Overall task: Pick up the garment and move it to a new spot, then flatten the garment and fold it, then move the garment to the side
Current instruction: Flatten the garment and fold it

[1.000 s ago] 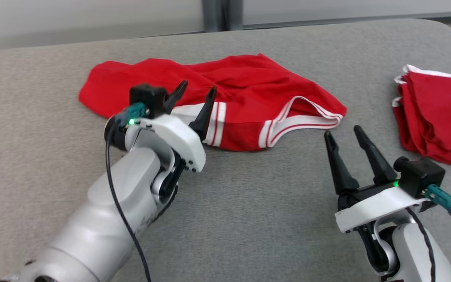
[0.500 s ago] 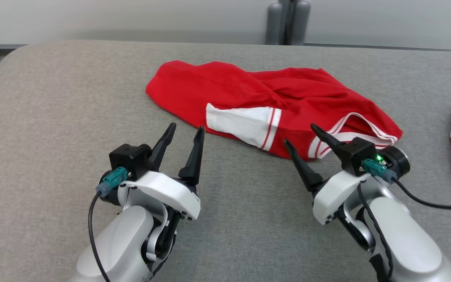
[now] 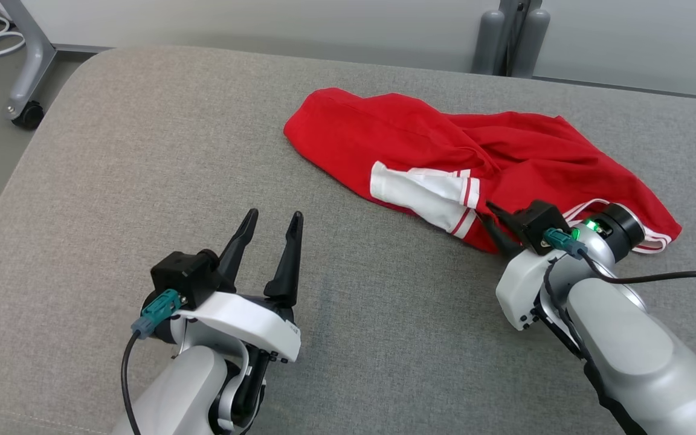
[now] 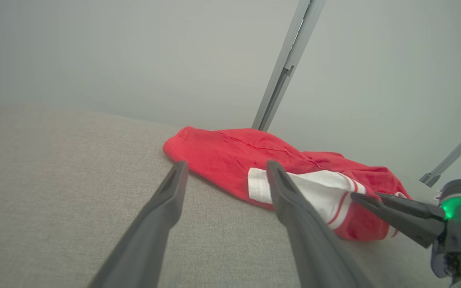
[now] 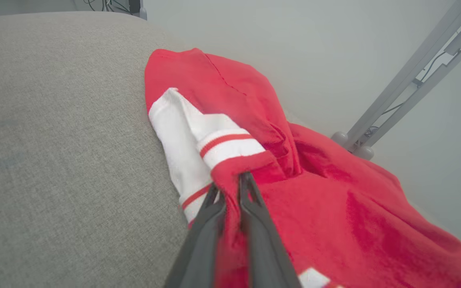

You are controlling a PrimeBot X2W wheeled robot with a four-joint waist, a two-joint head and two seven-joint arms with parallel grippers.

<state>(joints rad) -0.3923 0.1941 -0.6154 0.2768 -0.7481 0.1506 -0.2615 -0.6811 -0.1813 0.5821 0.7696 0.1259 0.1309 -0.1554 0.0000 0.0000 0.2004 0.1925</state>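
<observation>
A crumpled red garment (image 3: 505, 151) with white, red-striped trim lies on the grey padded table (image 3: 142, 151), right of the middle. My right gripper (image 3: 496, 226) sits at the garment's near edge, beside the white sleeve (image 3: 426, 193). In the right wrist view its fingers (image 5: 230, 180) are shut on a fold of the red cloth (image 5: 334, 208). My left gripper (image 3: 269, 220) stands open over bare table, well left of the garment and apart from it. The left wrist view has these open fingers (image 4: 224, 164) pointing toward the garment (image 4: 222, 156), with the right gripper (image 4: 358, 197) at its edge.
The table's rounded left corner (image 3: 76, 66) drops to the floor, where a grey stand leg with a caster (image 3: 26, 112) and cables rest. Grey posts (image 3: 508, 36) rise behind the table's far edge against a pale wall.
The head camera has swung left, shifting the whole picture. My right gripper has closed from open onto the garment's near edge, bunching the cloth there. My left gripper has stayed open.
</observation>
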